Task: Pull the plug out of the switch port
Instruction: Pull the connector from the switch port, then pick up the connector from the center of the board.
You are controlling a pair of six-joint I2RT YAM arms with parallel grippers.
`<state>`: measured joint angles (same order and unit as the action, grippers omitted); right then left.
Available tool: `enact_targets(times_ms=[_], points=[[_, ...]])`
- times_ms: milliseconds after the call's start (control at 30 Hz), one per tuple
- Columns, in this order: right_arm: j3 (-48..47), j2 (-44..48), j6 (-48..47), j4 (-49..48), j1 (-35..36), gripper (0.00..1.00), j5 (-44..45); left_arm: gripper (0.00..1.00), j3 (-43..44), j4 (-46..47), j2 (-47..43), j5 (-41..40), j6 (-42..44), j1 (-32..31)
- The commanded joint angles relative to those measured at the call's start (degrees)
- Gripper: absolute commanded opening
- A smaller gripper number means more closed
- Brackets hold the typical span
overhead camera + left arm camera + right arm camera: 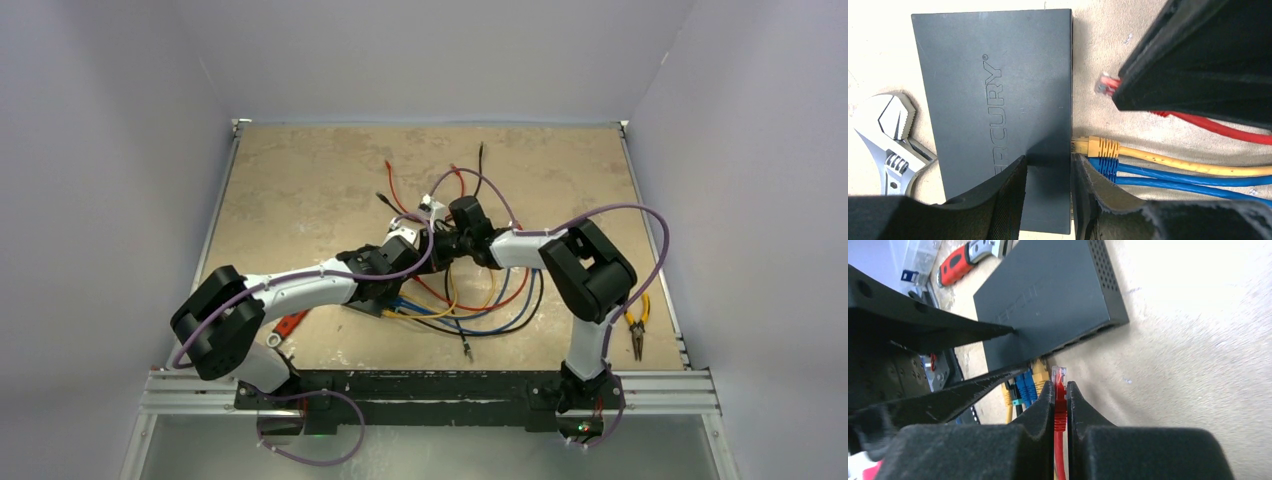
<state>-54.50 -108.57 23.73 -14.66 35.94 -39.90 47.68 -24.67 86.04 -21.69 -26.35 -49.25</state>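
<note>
The switch (993,100) is a flat matte black box lying on the tan table, its sockets along the edge facing the cables. My left gripper (1048,160) is closed on the switch's port edge, one finger on the top face and the other against the socket side. My right gripper (1060,382) is shut on the red plug (1059,376), which is out of the port with a gap of bare table between its clear tip and the switch. In the left wrist view the red plug (1106,86) sticks out of the right gripper's black fingers (1168,75).
A yellow plug (1098,146) and two blue plugs (1105,167) sit in sockets beside my left finger. Next to the switch lies an adjustable wrench. Its handle is red. Yellow-handled pliers (637,325) and loose cables (470,300) lie on the table.
</note>
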Motion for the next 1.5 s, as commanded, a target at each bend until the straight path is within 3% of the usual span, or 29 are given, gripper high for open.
enact_targets(times_ms=[0,200,367,700,1033,1467], points=[[-2.7,3.71,-3.06,1.15,0.0,0.11,6.71,0.36,-1.6,-1.21,2.64,1.03,0.22,1.28],[-1.61,5.76,-7.5,4.41,0.09,0.44,11.71,0.36,-1.85,-0.94,2.11,1.12,0.15,1.3],[-0.59,6.87,-10.02,7.54,0.09,0.51,14.44,0.36,-1.84,-0.79,1.68,1.29,0.24,1.3],[1.86,7.13,-11.96,11.19,1.25,0.5,14.16,0.37,-2.13,-0.88,2.27,1.19,-0.02,1.29],[1.31,4.78,-12.52,13.02,4.74,0.4,16.95,0.37,-1.73,-1.17,2.73,1.35,0.05,1.27],[-1.25,1.3,-11.65,18.75,11.78,0.24,38.81,0.37,-1.68,-0.75,2.73,1.48,-0.11,1.34]])
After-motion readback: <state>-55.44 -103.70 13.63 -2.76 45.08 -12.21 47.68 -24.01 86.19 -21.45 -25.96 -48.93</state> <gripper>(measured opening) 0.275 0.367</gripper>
